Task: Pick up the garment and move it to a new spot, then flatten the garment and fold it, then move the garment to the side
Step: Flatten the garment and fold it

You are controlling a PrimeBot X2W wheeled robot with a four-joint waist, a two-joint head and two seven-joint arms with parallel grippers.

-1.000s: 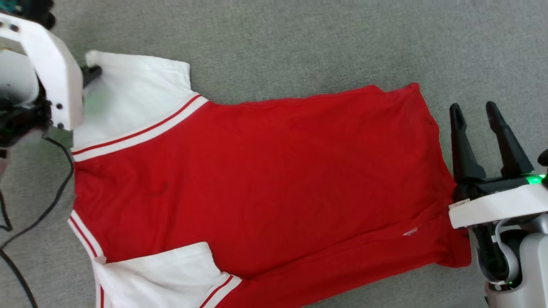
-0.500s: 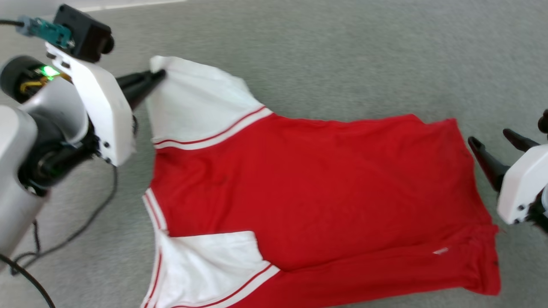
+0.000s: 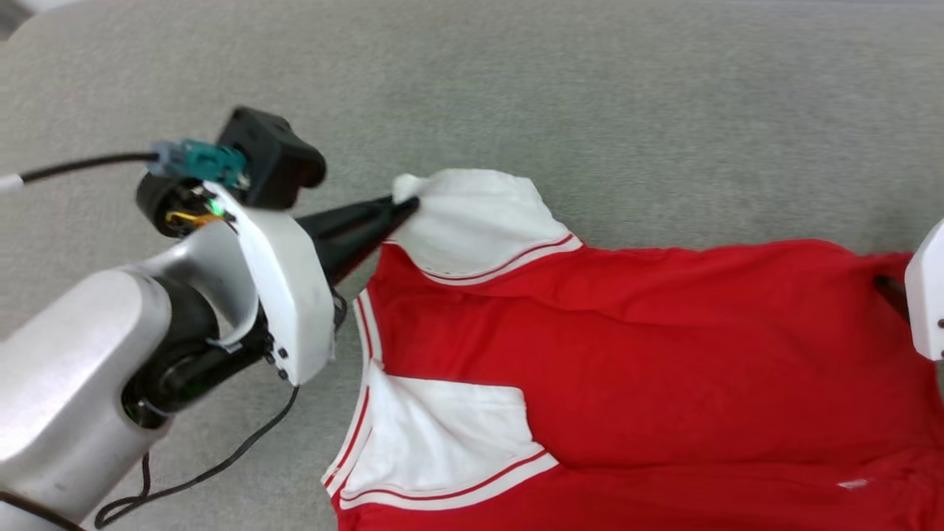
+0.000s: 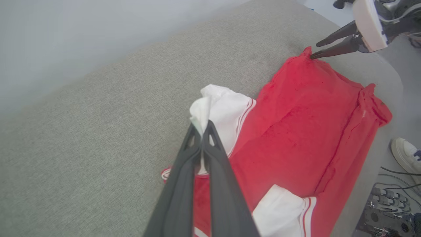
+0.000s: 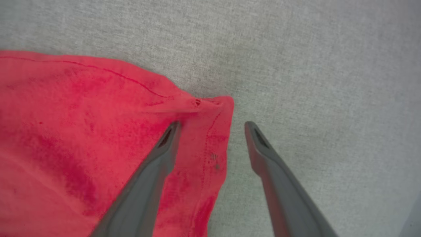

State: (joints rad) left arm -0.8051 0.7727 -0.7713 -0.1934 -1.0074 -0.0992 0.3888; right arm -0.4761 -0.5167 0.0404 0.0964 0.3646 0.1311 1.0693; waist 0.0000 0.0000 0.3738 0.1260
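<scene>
1. The left end effector point(image 3: 408, 206) is clamped tight on the outer edge of the far white short sleeve point(image 3: 479, 221). This sleeve belongs to the red jersey garment with white sleeves and red-white striped trim point(image 3: 627, 346). The pinched edge is raised a little off the grey fabric-covered counter point(image 3: 590, 88).
2. The right end effector point(image 5: 212, 125) stands wide open and holds nothing. One finger hovers over the red hem corner and the other over bare counter, so the hem edge runs between them.
3. The step in hand looks like folding the far side in. To do it well, lift the sleeve and carry it inward over the body, together with the hem corner.
4. Closing the right end effector on the hem corner first would let that end come along, so the far side folds over as one.
5. The garment lies spread across the counter with no lettering showing. Its collar end is toward the left arm and its hem toward the right. The near white sleeve point(image 3: 442, 435) lies folded in over the red body.
</scene>
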